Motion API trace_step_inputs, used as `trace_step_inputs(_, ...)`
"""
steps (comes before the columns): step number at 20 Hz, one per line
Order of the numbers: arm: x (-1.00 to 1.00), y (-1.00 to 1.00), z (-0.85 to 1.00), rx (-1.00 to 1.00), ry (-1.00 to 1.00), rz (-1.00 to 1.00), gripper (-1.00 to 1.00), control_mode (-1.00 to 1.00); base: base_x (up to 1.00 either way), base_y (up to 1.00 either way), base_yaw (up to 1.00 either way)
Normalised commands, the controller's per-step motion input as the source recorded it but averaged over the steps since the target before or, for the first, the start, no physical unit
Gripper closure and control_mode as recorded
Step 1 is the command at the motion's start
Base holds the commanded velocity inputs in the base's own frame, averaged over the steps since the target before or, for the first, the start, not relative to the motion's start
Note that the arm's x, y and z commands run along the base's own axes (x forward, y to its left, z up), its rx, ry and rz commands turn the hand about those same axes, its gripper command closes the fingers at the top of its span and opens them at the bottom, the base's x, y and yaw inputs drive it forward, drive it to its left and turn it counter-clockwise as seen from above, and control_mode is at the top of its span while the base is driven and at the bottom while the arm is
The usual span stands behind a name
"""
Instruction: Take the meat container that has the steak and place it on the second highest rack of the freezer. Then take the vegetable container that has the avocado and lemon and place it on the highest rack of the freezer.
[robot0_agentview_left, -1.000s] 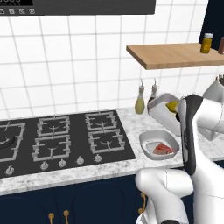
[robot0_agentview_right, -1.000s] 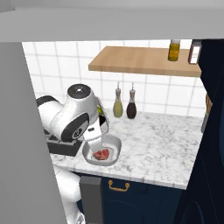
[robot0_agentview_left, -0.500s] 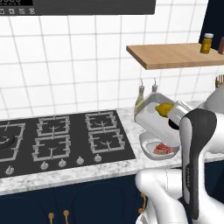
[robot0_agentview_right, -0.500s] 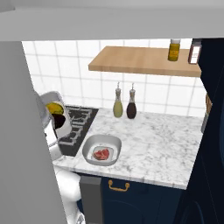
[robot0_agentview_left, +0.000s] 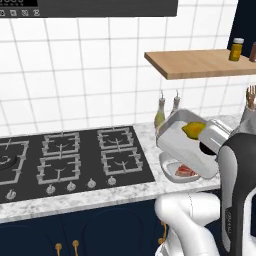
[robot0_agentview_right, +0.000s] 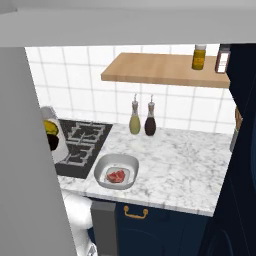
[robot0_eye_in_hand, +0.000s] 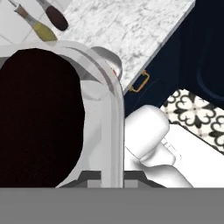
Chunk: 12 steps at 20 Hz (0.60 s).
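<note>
Kitchen tabletop (robot0_agentview_right: 180, 165) still holds the meat container: vegetable container (robot0_agentview_left: 187, 142), rigid and slick, is pinched at its rim by the clenched hand (robot0_eye_in_hand: 111, 177); tilt risks the lemon (robot0_agentview_left: 194, 129) rolling.

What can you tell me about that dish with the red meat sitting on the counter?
The meat container is a shallow, rounded, light-grey dish, metal or glazed by its look. It rests flat on the marble counter near the front edge, just right of the stove. One small red-pink steak lies in its middle, far smaller than the dish. Nothing else touches it.
</note>
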Motion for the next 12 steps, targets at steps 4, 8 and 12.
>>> trace_step_inputs(4, 0.0, 0.0, 0.0, 0.0, 0.0, 0.0, 1.0, 1.0, -0.25, 0.67, 0.0)
trace_step_inputs(8, 0.0, 0.0, 0.0, 0.0, 0.0, 0.0, 1.0, 1.0, -0.01, 1.0, -0.06)
trace_step_inputs(12, 0.0, 0.0, 0.0, 0.0, 0.0, 0.0, 1.0, 1.0, -0.47, 0.65, -0.5)
